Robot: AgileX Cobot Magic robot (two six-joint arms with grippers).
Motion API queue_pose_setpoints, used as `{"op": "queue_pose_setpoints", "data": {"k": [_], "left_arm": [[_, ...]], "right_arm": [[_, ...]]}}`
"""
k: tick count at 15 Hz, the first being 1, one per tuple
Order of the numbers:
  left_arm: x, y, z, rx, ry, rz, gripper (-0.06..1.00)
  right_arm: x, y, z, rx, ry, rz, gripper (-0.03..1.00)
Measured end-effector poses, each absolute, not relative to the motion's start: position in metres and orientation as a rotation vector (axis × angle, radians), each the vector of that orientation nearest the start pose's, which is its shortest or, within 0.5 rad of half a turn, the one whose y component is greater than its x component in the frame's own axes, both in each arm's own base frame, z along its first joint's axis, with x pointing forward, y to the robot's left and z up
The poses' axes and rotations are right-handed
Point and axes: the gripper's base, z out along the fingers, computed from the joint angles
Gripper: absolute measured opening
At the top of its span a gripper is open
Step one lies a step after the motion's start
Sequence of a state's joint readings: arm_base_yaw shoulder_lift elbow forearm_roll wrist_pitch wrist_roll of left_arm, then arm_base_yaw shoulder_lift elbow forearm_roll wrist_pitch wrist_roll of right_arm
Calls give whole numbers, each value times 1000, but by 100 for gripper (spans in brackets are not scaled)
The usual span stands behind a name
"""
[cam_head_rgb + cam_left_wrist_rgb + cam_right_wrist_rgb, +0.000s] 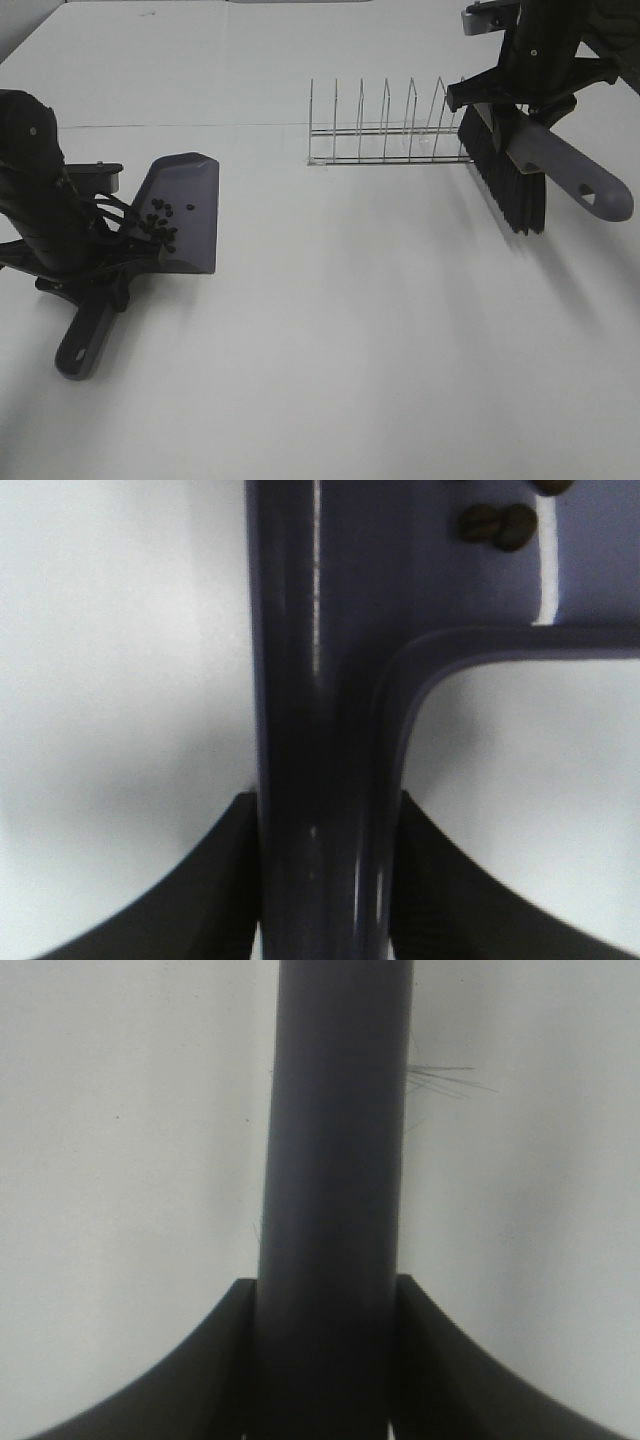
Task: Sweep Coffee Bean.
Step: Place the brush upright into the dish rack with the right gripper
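Note:
A grey dustpan [185, 205] rests on the white table at the left, with the coffee beans [158, 225] clustered inside it near the handle end. My left gripper [100, 275] is shut on the dustpan's handle [320, 780]; a few beans [497, 523] show in the left wrist view. My right gripper [525, 85] is shut on the grey handle [335, 1180] of a brush [555, 170] and holds it above the table at the far right. The brush's black bristles [500, 175] hang down beside the rack.
A wire dish rack [385, 130] stands at the back centre, its right end close to the brush bristles. The white table [380, 340] spreads across the middle and front.

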State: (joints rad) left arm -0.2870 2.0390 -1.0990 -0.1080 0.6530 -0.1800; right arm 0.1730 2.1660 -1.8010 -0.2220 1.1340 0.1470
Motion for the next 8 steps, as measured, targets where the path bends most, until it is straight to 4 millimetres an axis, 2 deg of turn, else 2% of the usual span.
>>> {"op": "queue_pose_setpoints", "data": {"k": [3, 8], "left_arm": [[333, -105, 93, 35, 3092, -127, 32], [333, -105, 93, 34, 3092, -128, 32]], "right_arm": [[456, 50, 186, -131, 2938, -278, 28], [469, 48, 190, -130, 2831, -256, 28]]}}
